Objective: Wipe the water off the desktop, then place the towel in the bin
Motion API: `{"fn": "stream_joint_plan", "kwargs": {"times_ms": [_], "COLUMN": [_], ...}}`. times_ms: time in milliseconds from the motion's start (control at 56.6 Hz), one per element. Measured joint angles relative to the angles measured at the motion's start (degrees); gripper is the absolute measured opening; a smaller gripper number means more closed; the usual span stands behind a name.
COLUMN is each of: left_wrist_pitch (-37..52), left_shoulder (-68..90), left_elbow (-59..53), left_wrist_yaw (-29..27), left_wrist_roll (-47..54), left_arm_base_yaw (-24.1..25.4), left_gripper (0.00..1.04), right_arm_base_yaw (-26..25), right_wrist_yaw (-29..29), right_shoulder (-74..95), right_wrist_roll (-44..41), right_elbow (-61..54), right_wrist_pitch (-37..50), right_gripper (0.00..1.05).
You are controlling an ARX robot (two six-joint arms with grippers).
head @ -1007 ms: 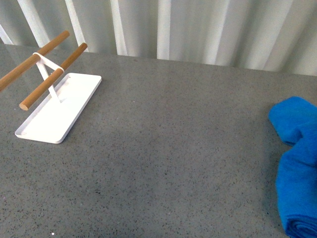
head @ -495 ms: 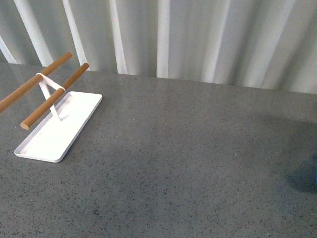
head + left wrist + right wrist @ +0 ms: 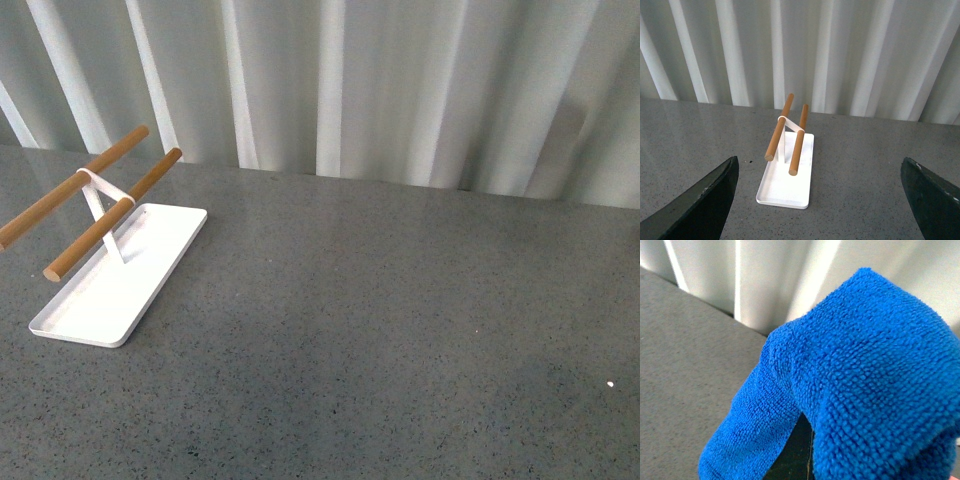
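Note:
The bright-blue plush towel (image 3: 855, 370) fills most of the right wrist view, draped over my right gripper (image 3: 797, 452), which is shut on it; only a dark sliver of the gripper shows under the cloth. The towel hangs above the dark-grey speckled desktop (image 3: 685, 355), close to the curtain. In the front view the desktop (image 3: 380, 320) shows no towel and no arm. My left gripper (image 3: 825, 200) hovers open above the desktop (image 3: 860, 170), its dark fingers (image 3: 705, 200) wide apart with nothing between them. No bin is in view, and I cannot make out any water.
A white tray (image 3: 85, 310) carrying a rack with two wooden bars (image 3: 110, 215) stands at the desktop's far left; it also lies ahead of the left gripper, tray (image 3: 782, 192). A pale pleated curtain (image 3: 380, 90) backs the desk. A tiny white speck (image 3: 610, 384) lies front right.
The towel, at the right edge of the front view a second ago, has gone out of it to the right. The front view now shows more curtain and less desk.

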Motion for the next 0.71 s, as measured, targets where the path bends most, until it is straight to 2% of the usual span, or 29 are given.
{"fn": "stream_joint_plan", "kwargs": {"times_ms": [194, 389, 548, 707], "left_wrist_pitch": [0.0, 0.0, 0.0, 0.0], "left_shoulder": [0.0, 0.0, 0.0, 0.0], "left_elbow": [0.0, 0.0, 0.0, 0.0], "left_wrist_yaw": [-0.02, -0.02, 0.0, -0.02], "left_wrist_roll": [0.0, 0.0, 0.0, 0.0], "left_arm_base_yaw": [0.0, 0.0, 0.0, 0.0], "left_gripper": [0.98, 0.98, 0.98, 0.98], "right_arm_base_yaw": [-9.14, -18.86, -23.32, -24.94], "right_wrist_yaw": [-1.05, -0.72, 0.22, 0.87], "right_shoulder": [2.89, 9.14, 13.66, 17.44], "right_wrist_roll": [0.42, 0.44, 0.83, 0.85], "right_elbow": [5.62, 5.81, 5.79, 5.79], "right_wrist_pitch": [-3.85, -6.29, -6.97, -6.86], "right_gripper": [0.05, 0.05, 0.05, 0.05]}}
